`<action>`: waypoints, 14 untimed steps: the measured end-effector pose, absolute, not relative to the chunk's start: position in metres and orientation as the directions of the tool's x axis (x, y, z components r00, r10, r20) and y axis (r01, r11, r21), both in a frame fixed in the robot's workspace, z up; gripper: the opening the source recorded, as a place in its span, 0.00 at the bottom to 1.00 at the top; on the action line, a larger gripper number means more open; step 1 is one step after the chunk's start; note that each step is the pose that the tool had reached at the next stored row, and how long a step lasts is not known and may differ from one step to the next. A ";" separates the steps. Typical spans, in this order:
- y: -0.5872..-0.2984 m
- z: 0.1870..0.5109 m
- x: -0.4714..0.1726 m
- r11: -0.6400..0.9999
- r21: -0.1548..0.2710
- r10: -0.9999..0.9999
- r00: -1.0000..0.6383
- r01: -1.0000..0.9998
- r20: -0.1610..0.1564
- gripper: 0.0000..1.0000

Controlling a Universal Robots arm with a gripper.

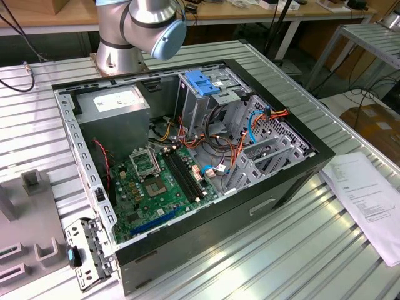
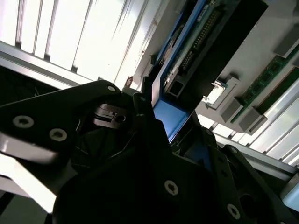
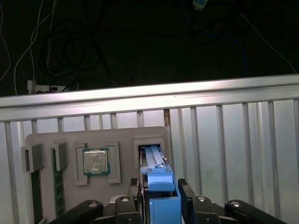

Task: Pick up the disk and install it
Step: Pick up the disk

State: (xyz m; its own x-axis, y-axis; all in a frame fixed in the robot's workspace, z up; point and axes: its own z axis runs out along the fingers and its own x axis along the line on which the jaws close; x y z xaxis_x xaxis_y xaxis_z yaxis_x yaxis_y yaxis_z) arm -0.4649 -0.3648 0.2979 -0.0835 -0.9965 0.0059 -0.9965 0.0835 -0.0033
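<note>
One ribbed table (image 3: 233,140) carried one open case (image 1: 219,228) in the exterior view and, in the first wrist view, one grey tray (image 3: 70,137). One disk (image 3: 153,156) stood on edge in a tray slot, dead ahead of the single gripper (image 3: 160,189); its long axis ran straight away from the gripper into the slot, and the two fingers (image 3: 186,189) looked drawn in narrow against its blue near end, judged a grip on the disk, not yet clear of the slot. The tray also held one processor chip (image 3: 96,161) and two memory sticks (image 3: 58,186).
</note>
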 end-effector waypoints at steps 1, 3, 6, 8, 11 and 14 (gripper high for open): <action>-0.365 0.298 -0.465 0.084 -0.003 -0.996 -0.084 -0.996 0.006 0.45; -0.367 0.298 -0.465 0.083 -0.003 -0.996 -0.083 -0.997 0.006 0.45; -0.369 0.298 -0.466 0.083 -0.003 -0.996 -0.084 -0.997 0.006 0.45; -0.370 0.298 -0.466 0.084 -0.003 -0.996 -0.084 -0.996 0.006 0.45; -0.370 0.297 -0.466 0.084 -0.003 -0.996 -0.084 -0.997 0.006 0.45; -0.370 0.297 -0.466 0.084 -0.003 -0.996 -0.084 -0.996 0.006 0.45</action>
State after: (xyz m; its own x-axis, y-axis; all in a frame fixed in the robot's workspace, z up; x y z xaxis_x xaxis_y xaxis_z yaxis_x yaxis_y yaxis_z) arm -0.4658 -0.3698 0.2970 -0.0836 -0.9965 0.0059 -0.9965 0.0835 -0.0032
